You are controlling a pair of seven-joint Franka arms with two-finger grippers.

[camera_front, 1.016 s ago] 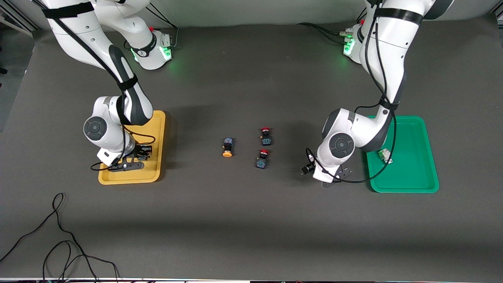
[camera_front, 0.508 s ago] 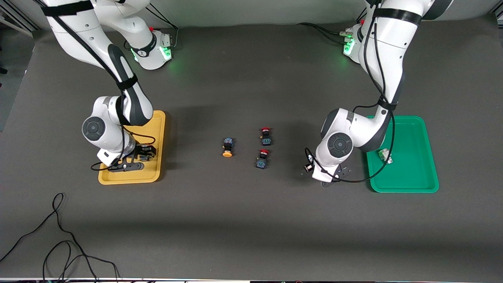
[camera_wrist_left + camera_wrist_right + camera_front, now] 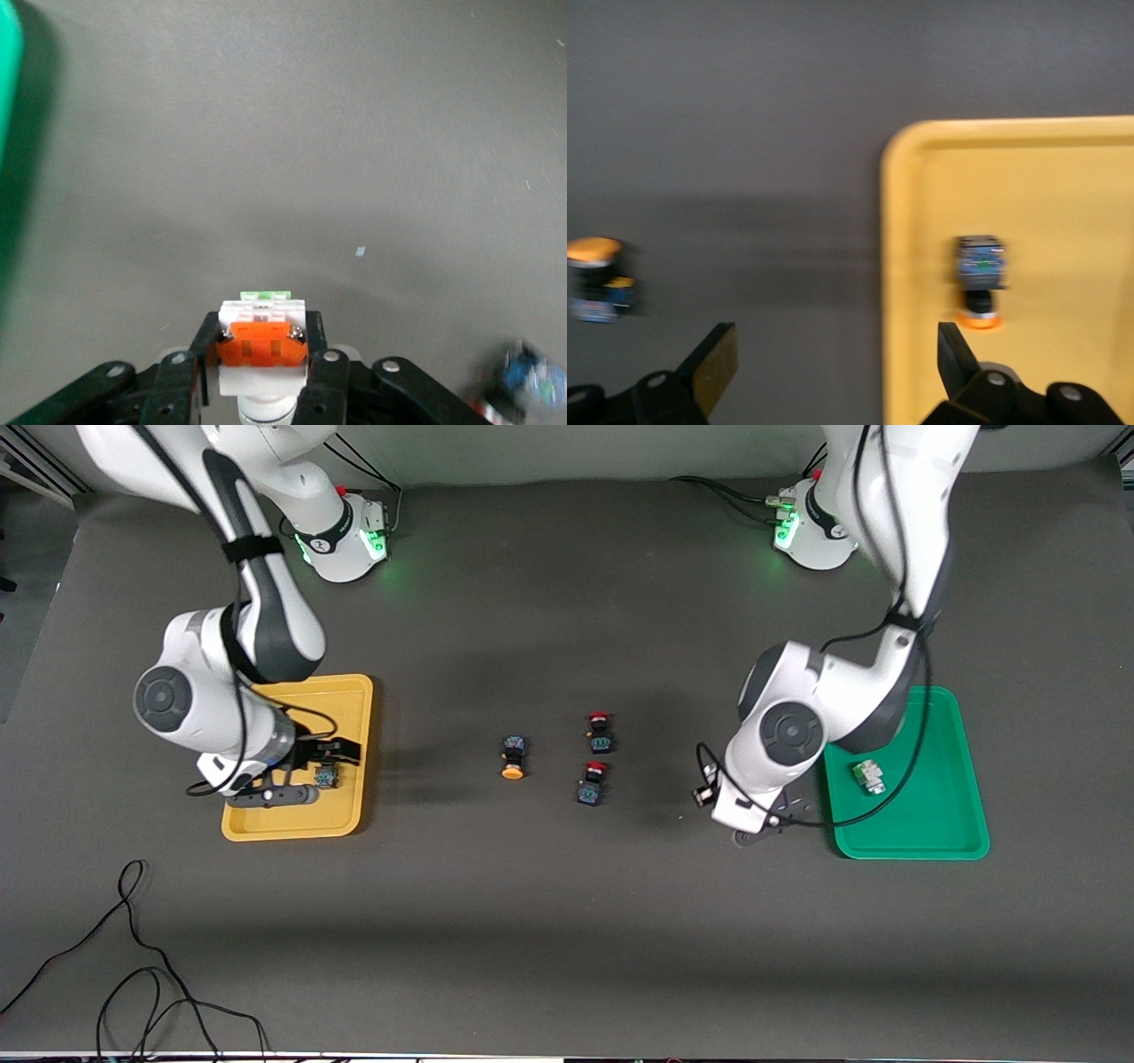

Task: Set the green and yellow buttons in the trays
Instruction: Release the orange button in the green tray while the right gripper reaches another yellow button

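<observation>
Left wrist view showed the left gripper (image 3: 263, 390) clamped on a white-bodied button (image 3: 262, 332), just beside the green tray (image 3: 939, 833); carrying it over that tray seemed next. The right gripper (image 3: 833, 363) hung spread above the yellow tray's (image 3: 1063, 177) edge, a yellow-capped button (image 3: 980, 274) lying inside.

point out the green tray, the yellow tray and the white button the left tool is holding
green tray (image 3: 939, 819): front view, on bare tray floor.
yellow tray (image 3: 292, 824): front view, on bare floor near its front rim.
white button (image 3: 262, 341): left wrist view, on its orange-red face, clamped in the left tool (image 3: 262, 376).
</observation>
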